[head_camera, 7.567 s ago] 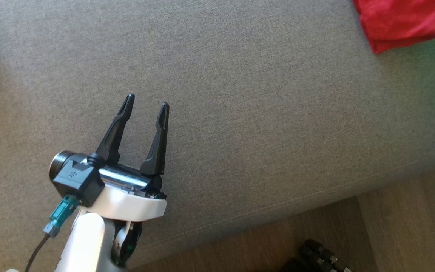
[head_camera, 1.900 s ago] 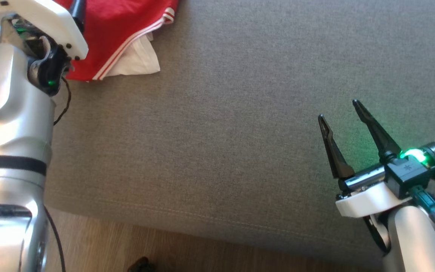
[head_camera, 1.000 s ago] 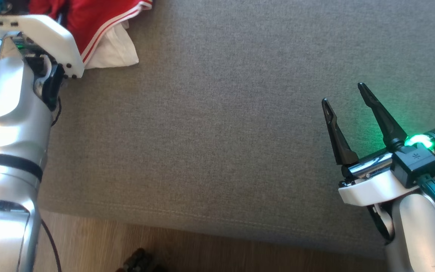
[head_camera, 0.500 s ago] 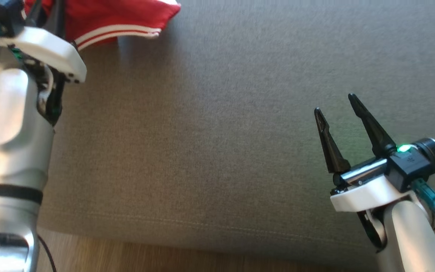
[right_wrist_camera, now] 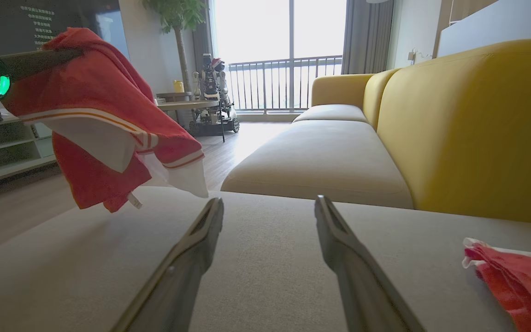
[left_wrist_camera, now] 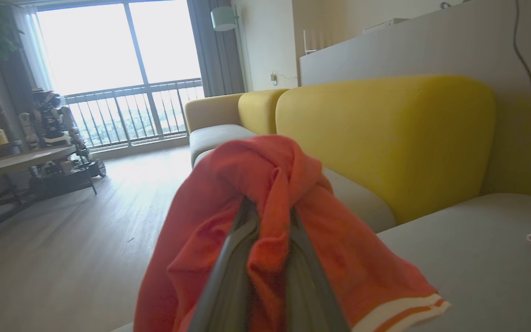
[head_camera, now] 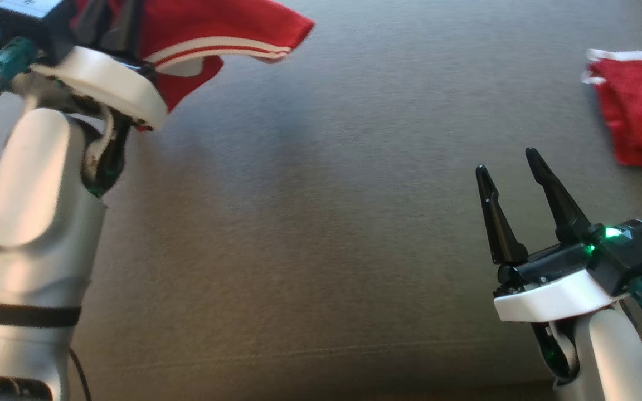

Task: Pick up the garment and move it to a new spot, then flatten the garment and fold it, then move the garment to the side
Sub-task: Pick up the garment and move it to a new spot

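This is a home living room. A long sofa with grey fabric seat cushions [right_wrist_camera: 321, 157] and plump yellow backrests [right_wrist_camera: 468, 129] runs toward tall glass balcony doors, with a metal balcony railing [right_wrist_camera: 288, 78] outside them. Full-length grey curtains [right_wrist_camera: 367, 37] hang beside the glass. A leafy potted plant [right_wrist_camera: 175, 16] stands in the corner. Pale wood-plank flooring [left_wrist_camera: 62, 258] covers the room, and a white-shaded floor lamp [left_wrist_camera: 223, 19] rises behind the sofa.

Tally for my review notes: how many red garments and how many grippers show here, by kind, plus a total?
Red garments: 2, the held garment in the left gripper and the spare garment lying on the grey seat.
Grippers: 2, the left one and the right gripper.
Total: 4.
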{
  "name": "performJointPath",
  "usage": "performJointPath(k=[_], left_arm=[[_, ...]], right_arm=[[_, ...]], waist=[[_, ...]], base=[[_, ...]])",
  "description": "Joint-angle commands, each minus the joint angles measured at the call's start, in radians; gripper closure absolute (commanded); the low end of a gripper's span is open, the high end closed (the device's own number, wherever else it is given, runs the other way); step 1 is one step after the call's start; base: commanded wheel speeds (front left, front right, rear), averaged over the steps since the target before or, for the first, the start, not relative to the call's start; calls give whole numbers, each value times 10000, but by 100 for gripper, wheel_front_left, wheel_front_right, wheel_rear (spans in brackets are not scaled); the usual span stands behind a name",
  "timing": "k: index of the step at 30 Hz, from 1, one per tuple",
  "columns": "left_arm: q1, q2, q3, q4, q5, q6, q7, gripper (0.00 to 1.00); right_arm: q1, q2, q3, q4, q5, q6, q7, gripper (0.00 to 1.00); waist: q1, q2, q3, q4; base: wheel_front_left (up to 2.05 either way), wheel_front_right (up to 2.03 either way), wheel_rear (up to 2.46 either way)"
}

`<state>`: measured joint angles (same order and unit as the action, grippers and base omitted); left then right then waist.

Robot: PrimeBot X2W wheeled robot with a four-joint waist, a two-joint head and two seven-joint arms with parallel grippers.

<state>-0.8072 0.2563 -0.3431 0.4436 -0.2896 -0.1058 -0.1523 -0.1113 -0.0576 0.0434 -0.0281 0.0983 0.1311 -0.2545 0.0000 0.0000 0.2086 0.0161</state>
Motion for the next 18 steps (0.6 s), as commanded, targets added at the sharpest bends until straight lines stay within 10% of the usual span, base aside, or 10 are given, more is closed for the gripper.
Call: performJointPath(k=[1, 10, 18], left_arm=[[-245, 325, 231, -553, -59, 13, 152, 100], [359, -379, -495, -2429, -149, 366, 1277, 100], [991, -1171, -1273, -1453, 72, 790, 1229, 100]], right_arm=[[-86, 72, 249, -396, 82, -4, -72, 0], [-86, 73, 259, -646, 665, -4, -72, 0], [-290, 73, 301, -860, 1079, -4, -72, 0]], waist=[[0, 0, -233, -757], [0, 0, 50, -2566], [0, 0, 1009, -3590]], base=[[0, 0, 0], [0, 0, 0], [0, 0, 0]])
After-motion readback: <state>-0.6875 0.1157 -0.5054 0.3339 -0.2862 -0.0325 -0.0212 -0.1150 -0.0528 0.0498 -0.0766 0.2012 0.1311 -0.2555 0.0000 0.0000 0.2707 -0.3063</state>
